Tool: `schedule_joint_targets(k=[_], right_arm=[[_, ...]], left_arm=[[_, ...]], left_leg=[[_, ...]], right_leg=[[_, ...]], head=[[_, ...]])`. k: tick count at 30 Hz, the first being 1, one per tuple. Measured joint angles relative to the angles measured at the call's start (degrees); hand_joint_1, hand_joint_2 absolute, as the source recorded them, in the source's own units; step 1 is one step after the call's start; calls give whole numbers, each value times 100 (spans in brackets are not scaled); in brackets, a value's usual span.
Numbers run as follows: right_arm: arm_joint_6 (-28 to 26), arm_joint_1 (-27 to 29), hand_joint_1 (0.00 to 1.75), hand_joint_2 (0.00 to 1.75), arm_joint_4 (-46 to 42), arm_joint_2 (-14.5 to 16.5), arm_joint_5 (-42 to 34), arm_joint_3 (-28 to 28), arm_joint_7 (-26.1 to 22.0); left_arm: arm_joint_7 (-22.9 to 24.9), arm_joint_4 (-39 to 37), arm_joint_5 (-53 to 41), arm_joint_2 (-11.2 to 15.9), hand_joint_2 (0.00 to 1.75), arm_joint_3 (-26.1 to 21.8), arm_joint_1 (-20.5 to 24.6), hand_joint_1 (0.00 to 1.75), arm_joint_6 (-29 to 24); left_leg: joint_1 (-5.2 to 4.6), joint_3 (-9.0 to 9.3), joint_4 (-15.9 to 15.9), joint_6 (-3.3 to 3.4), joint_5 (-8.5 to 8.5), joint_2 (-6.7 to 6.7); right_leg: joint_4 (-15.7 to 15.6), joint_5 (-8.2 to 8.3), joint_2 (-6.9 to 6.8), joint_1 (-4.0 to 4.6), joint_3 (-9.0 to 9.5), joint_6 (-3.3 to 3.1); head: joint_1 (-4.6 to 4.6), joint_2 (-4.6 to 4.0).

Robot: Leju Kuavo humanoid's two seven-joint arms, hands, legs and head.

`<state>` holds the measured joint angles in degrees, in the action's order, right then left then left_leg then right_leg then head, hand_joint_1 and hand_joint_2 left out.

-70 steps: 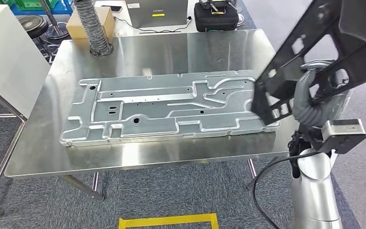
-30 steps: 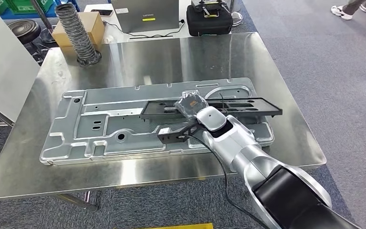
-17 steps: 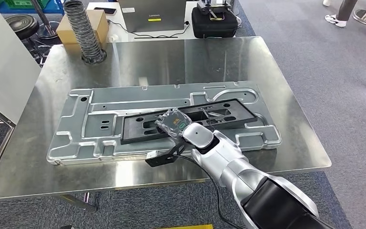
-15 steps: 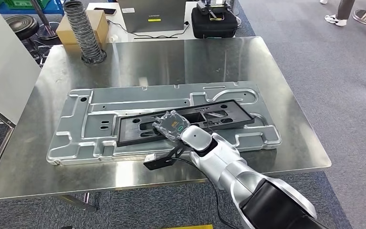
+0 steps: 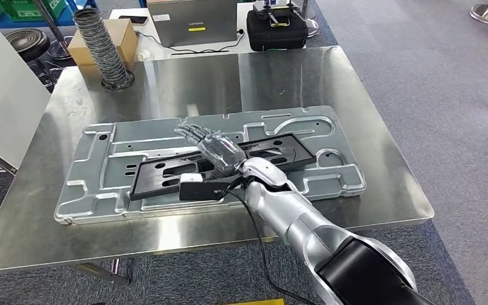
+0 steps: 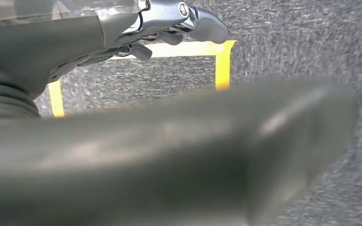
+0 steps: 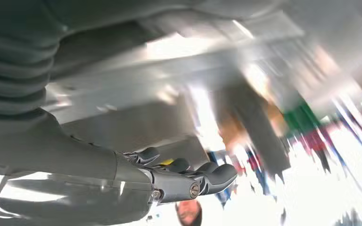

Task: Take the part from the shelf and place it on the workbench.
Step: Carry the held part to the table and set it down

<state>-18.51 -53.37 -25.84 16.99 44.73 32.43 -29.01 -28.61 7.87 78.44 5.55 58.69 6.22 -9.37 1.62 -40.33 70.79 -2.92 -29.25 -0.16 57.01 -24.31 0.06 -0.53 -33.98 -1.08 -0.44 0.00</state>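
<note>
Lying flat on the grey plate [image 5: 121, 184], the black part [image 5: 159, 173] is stretching lengthwise along the plate's middle, and the plate itself is resting on the steel workbench [image 5: 381, 165]. The right hand [image 5: 211, 147] is reaching in from the lower right on its silver arm [image 5: 292, 216], hovering over the middle of the part with its fingers [image 5: 192, 133] stretched out straight and a little apart, gripping nothing. Whether the palm is touching the part is not clear from the head view. In the right wrist view, which is badly blurred, the same hand [image 7: 169, 176] is showing its fingers extended and free of any object.

The left hand [image 6: 122, 33] is hanging low over grey carpet [image 6: 311, 42] crossed by yellow tape [image 6: 222, 61]; its fingers are lying loosely extended and holding nothing.

At the far edge of the workbench a ribbed hose [image 5: 100, 47] is standing upright beside a cardboard box [image 5: 115, 35]. Beyond the bench a grey case [image 5: 194, 22] and a black bag [image 5: 276, 28] are sitting on another surface.
</note>
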Motion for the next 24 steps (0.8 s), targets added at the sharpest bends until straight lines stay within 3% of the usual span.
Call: schedule_joint_targets(k=[2,4,6,8,10,12,13,14,15,17,19,22,24], right_arm=[[157,62,0,0,-618,-59,-789,-420,-57],[261,94,0,0,-1188,-148,-1161,-712,37],[78,191,0,0,-1662,-246,-1311,-861,18],[-445,405,0,0,-2332,-407,-1582,-1020,-15],[-1066,697,0,0,-3240,-645,-1924,-1271,35],[-1599,1131,0,0,-4250,-898,-2091,-1626,21],[-1812,1432,0,0,-4800,-1014,-2098,-1861,-78],[-1979,1774,0,0,-5349,-1116,-2102,-2130,-232],[-2091,2139,0,0,-5885,-1195,-2141,-2429,-420],[-2163,2906,0,0,-6816,-1306,-2389,-3082,-770],[-2168,3674,0,0,-7498,-1373,-2781,-3747,-973],[-2146,4669,0,0,-8027,-1459,-3287,-4577,-1029],[-2127,5184,0,0,-8146,-1503,-3460,-4971,-1029]], left_arm=[[-79,0,95,3,0,-1,-18,0,35],[-123,0,150,2,0,-1,-43,0,56],[-147,0,198,1,0,-1,-72,0,77],[-187,0,284,1,0,-2,-84,0,108],[-229,0,386,1,0,-3,-94,0,159],[-267,0,479,1,0,-3,-122,0,238],[-290,0,520,0,0,-3,-142,0,281],[-314,0,560,-1,0,-3,-164,0,321],[-336,-1,590,-4,0,-3,-183,0,354],[-371,-2,653,-28,0,-3,-208,0,399],[-386,-5,727,-59,0,-3,-227,0,417],[-388,-12,819,-70,0,-2,-265,0,414],[-394,-19,856,-76,0,-2,-274,0,406]], left_leg=[[30,389,-802,-30,335,-2],[26,580,-1200,27,421,-20],[4,579,-1203,135,416,-34],[-4,577,-1219,230,436,-34],[-9,576,-1233,311,447,-40],[-32,574,-1232,352,439,-61],[-47,577,-1231,364,435,-77],[-64,582,-1231,376,429,-93],[-83,591,-1230,385,426,-107],[-114,610,-1228,393,420,-124],[-124,615,-1227,374,412,-135],[-124,622,-1233,309,397,-119],[-136,580,-1057,255,185,-87]], right_leg=[[78,-53,4,-8,-14,69],[129,-82,6,9,-39,139],[119,-73,9,10,-45,194],[216,-158,8,-14,-75,256],[734,-466,5,-24,-297,301],[1510,-808,4,-19,-669,312],[1741,-862,5,-14,-790,304],[1754,-808,6,-4,-808,282],[1532,-657,6,13,-709,245],[713,-285,-5,74,-314,125],[174,-89,-27,132,-60,51],[45,-23,-32,133,-20,44],[-55,48,-49,85,-2,15]], head=[[-11,-1],[-13,-1],[-6,0],[-3,-1],[2,-1],[2,0],[4,-1],[6,-1],[7,-1],[4,-1],[14,-1],[41,-1],[31,-1]])
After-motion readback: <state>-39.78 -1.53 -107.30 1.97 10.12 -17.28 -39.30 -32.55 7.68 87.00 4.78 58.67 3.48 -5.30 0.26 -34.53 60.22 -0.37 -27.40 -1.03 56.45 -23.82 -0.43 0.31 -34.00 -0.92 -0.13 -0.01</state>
